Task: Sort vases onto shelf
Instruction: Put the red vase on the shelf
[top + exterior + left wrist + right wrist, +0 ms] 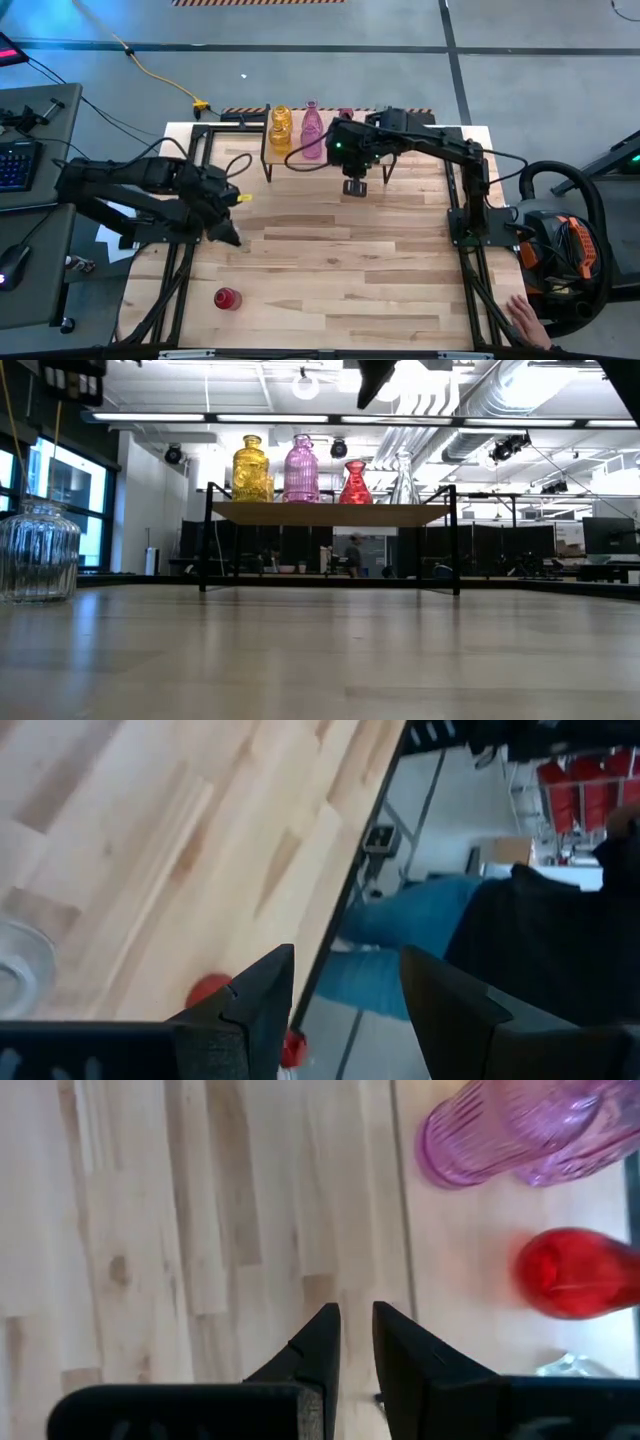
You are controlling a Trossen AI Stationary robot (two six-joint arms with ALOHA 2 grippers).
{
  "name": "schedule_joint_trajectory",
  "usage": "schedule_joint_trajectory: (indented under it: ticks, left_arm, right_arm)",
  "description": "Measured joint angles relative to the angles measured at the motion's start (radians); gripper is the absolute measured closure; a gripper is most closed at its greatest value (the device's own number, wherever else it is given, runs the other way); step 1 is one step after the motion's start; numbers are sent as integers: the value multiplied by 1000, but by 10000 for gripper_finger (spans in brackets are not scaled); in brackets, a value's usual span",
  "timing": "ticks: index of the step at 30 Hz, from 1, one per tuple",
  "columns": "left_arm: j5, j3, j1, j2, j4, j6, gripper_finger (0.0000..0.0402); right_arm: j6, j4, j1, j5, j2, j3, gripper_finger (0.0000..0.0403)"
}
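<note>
Your left gripper's (345,995) fingers (262,995) stand spread with nothing between them; your right gripper's (356,1342) fingers (318,1342) are nearly pressed together, a thin gap left, and they too hold nothing.

Take the shelf (290,155) as your landmark. Nearest you, well in front of it and off toward the left arm's side, a red vase (228,298) sits alone near the table's (330,280) front edge, below and apart from the left fingers. A clear ribbed vase (38,550) stands close to the low camera. The right gripper hangs just in front of the shelf's front edge, its fingers over bare table. On the shelf top stand two yellow vases (252,470), two pink vases (300,469), a second red vase (355,484) and a clear one (403,478). A person in blue trousers (400,935) stands beyond the table's edge.
</note>
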Motion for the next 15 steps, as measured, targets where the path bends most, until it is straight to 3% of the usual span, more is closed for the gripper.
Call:
schedule_joint_trajectory:
  ticks: [15]
  left_arm:
    - [16, 0, -229, -6, -66, -86, 227]
  right_arm:
    - [293, 13, 106, 0, 0, 0, 359]
